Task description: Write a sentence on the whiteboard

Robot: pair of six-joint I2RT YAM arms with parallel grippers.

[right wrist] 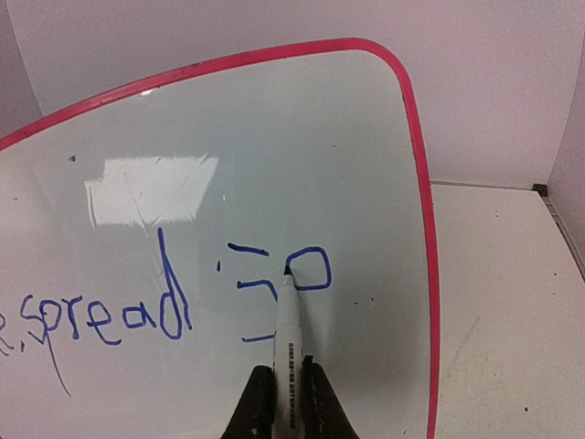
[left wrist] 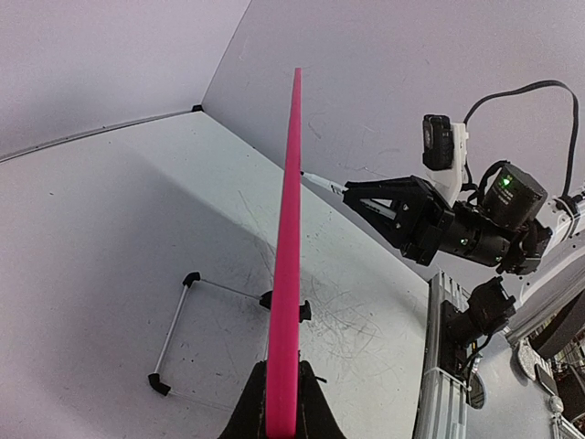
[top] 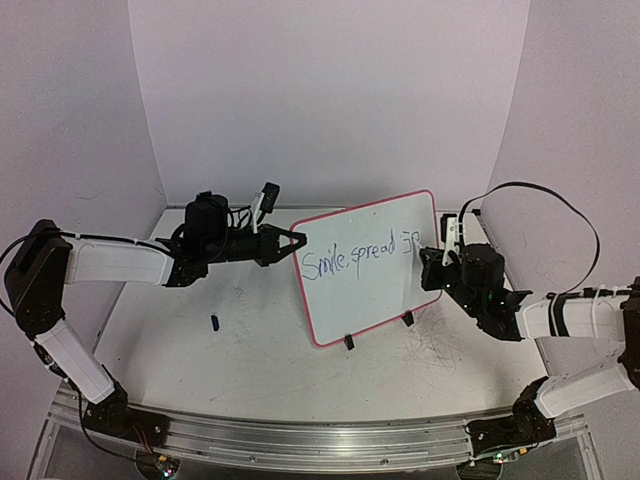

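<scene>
Sharing where this writing run stands, biggest stuff first. The scuffed white tabletop (top: 250, 340) carries the whiteboard (top: 380, 295), which sits about mid-view on the overhead cam, leaning on its black clip feet (top: 349, 342). The left gripper (top: 293, 242) is clamped shut on the board's pink rim at the 9 o'clock edge. On the left wrist cam the rim runs edge-on between the fingers (left wrist: 247, 416). The right gripper (right wrist: 285, 398) comes in from the board's 3 o'clock side, pinched closed on a white marker (right wrist: 289, 320), with the tip touching the board on the "o".

My worries:
- Pressing too hard could twist the board in the left grip or skid its feet.
- There isn't much white left toward the 3 o'clock rim, so the last letter may end up cramped.
- The marker could slide in the fingers mid-stroke.

The sentence (top: 352, 260) is in blue and so far I read "Smile, spread jo", with no "y" yet. There's small black print on the marker barrel that I can't read. A little dark bit (top: 215, 322) lies at 8 o'clock from the board, maybe the cap.
</scene>
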